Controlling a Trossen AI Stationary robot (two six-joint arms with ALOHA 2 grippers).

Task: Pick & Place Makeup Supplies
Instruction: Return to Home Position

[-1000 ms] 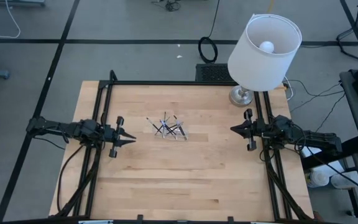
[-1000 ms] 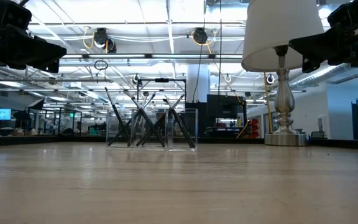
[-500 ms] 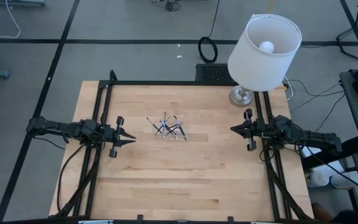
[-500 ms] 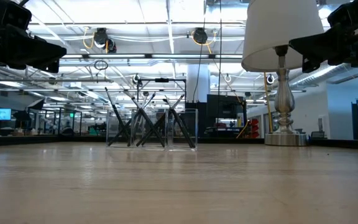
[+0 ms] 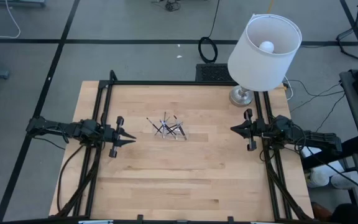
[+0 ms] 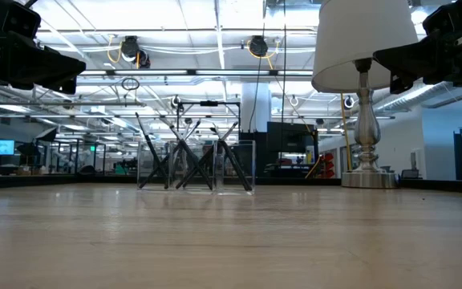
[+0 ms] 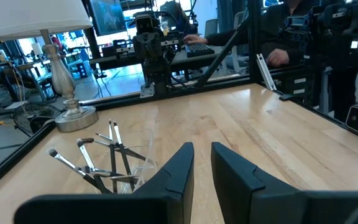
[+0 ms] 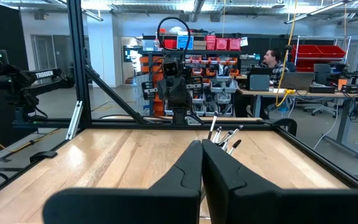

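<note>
The makeup supplies (image 5: 168,127) are several thin dark sticks, some with pale tips, standing crossed in a small clear tray (image 6: 239,168) at the table's middle, nearer the far edge. They lean on the tray's walls and show in the low view (image 6: 189,160), the left wrist view (image 7: 101,160) and the right wrist view (image 8: 224,136). My left gripper (image 5: 131,140) hovers to the left of them, narrowly open in its wrist view (image 7: 202,149), and touches nothing. My right gripper (image 5: 232,129) hovers to their right, shut (image 8: 202,148), also apart from them.
A table lamp with a white shade (image 5: 265,45) stands on its silver base (image 5: 240,96) at the far right corner, close to my right arm. A black frame (image 5: 166,83) runs along the table's edges. Bare wood (image 5: 179,180) lies toward the near edge. People sit beyond the table (image 8: 270,59).
</note>
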